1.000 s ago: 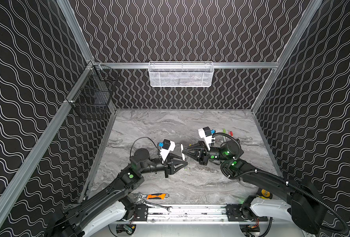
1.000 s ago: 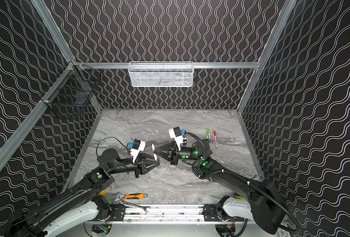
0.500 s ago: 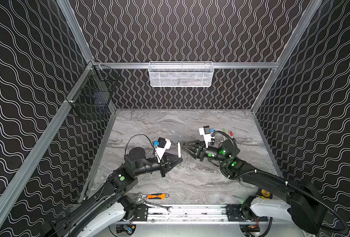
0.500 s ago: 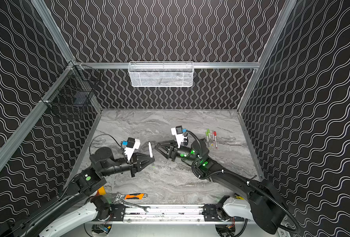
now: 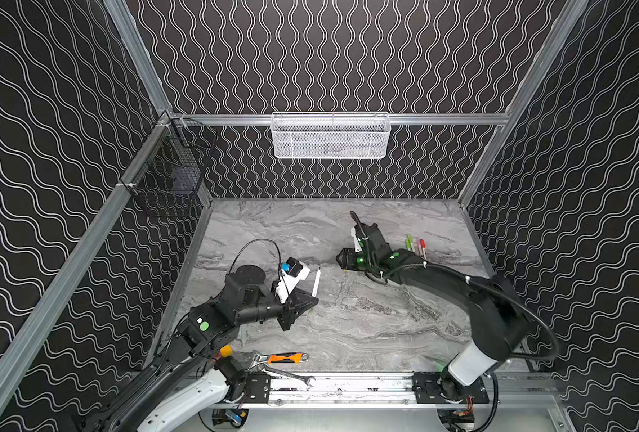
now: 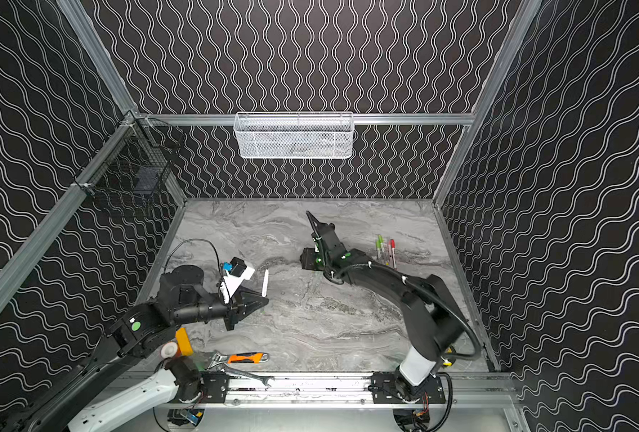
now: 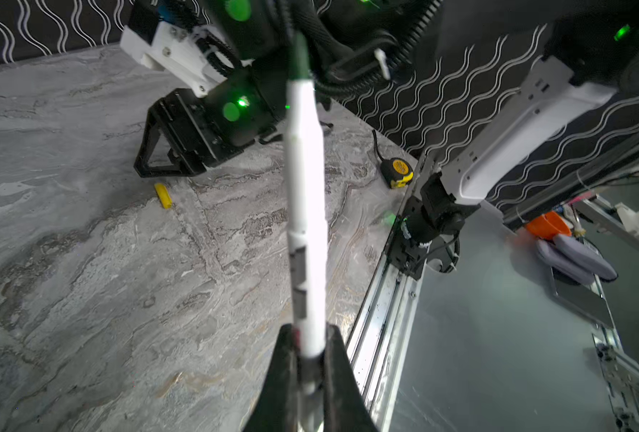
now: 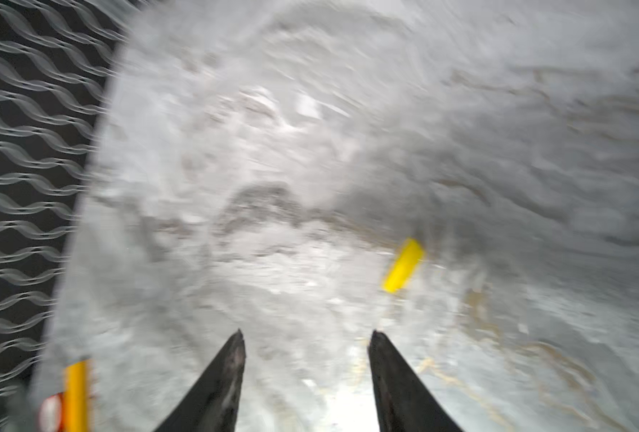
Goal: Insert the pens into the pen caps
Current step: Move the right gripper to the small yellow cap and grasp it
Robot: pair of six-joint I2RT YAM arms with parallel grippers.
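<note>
Notes left gripper (image 7: 309, 328) pinching pen (image 7: 305, 168). Finds right gripper (image 8: 305, 333) spread, empty, with yellow cap (image 5: 345, 272) flat just beside at 6 o'clock in a top view.

Robotics lab work cell

Two black-and-white robot arms, left (image 5: 250, 312) and right (image 5: 441, 284), are mounted on a metal rail (image 5: 363, 385) at the near edge of a grey marble-patterned tabletop (image 5: 366, 321). Black wavy-lined wall panels (image 5: 310, 56) on silver aluminium framing (image 5: 441, 119) box it in. A white mesh basket (image 5: 331, 136) hangs on the far wall and a black wire basket (image 5: 172, 179) on the left. An orange-handled adjustable wrench (image 5: 286, 358) lies by the rail.
</note>
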